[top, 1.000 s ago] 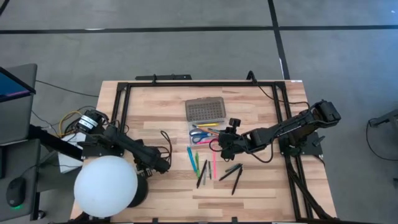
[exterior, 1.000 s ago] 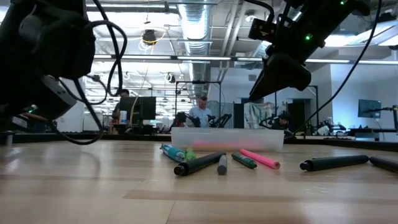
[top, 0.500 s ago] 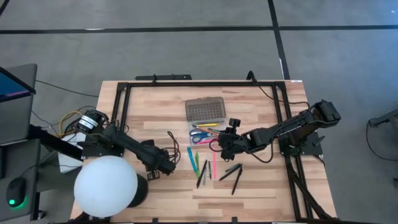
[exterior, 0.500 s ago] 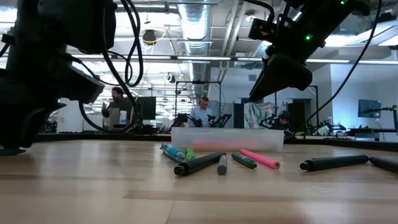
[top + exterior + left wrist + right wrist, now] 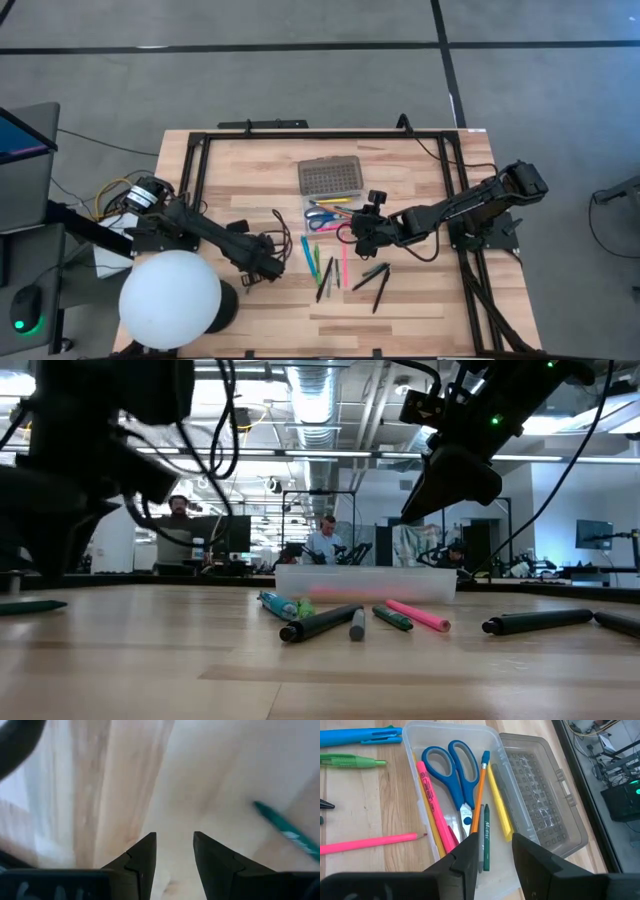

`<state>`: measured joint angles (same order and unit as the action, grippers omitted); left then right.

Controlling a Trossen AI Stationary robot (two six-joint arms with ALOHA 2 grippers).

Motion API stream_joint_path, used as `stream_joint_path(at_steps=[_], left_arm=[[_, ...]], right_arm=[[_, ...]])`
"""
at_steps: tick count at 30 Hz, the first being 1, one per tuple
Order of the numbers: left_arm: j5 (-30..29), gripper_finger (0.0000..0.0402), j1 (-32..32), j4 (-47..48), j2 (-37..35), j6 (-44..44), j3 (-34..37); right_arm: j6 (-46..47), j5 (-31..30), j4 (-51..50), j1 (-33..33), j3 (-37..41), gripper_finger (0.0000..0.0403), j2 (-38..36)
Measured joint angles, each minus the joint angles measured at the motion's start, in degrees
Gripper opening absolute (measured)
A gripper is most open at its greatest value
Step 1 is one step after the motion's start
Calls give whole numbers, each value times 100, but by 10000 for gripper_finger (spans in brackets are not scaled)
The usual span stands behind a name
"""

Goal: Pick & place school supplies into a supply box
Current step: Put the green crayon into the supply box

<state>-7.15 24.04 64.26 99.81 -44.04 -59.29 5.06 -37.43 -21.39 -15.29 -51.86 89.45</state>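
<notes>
The supply box's clear tray (image 5: 330, 215) sits open on the table, its grey grid lid (image 5: 330, 177) lying flat on the far side. In the right wrist view the tray (image 5: 420, 740) holds blue-handled scissors (image 5: 451, 762), a pink marker, yellow and orange pencils and a green pen. More pens and markers (image 5: 335, 268) lie loose on the wood near the tray. My right gripper (image 5: 352, 232) (image 5: 495, 851) hovers open and empty over the tray's right end. My left gripper (image 5: 272, 262) (image 5: 174, 855) is open and empty, low over bare wood left of the loose pens; a teal pen (image 5: 287, 832) lies ahead of it.
A large white sphere (image 5: 170, 300) stands at the table's near left corner beside my left arm. A black frame rail (image 5: 320, 134) runs around the table's edges. A dark green pen (image 5: 30, 606) lies apart on the left. People sit at desks in the room beyond.
My left gripper has gone toward the table's right edge, from beside the white sphere toward the loose pens, staying low over the wood. My right gripper has kept still above the tray.
</notes>
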Motion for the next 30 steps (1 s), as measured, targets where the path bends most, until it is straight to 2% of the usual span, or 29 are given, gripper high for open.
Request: stream_joint_path(at_steps=[7,17,30], left_arm=[[667,125,18,-770,0,357,-124],[840,125,28,-1148,-2,544,-124],[1081,125,300,-2238,-6,671,-122]], right_arm=[[0,8,53,1,238,111,0],[98,15,104,219,382,111,4],[145,19,109,219,382,111,4]])
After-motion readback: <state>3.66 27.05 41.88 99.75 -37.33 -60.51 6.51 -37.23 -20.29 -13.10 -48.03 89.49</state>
